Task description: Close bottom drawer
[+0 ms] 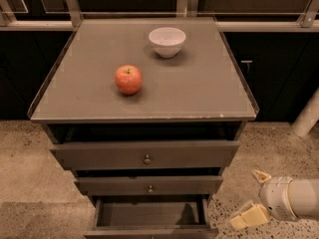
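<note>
Seemingly no text, lower-right claw [247, 198] included

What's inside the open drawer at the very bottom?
The dark grey-brown bottom drawer shows only its bare floor; I see nothing inside. Its back is hidden under the middle drawer front. The robot's cream gripper hangs open to its right.
</note>
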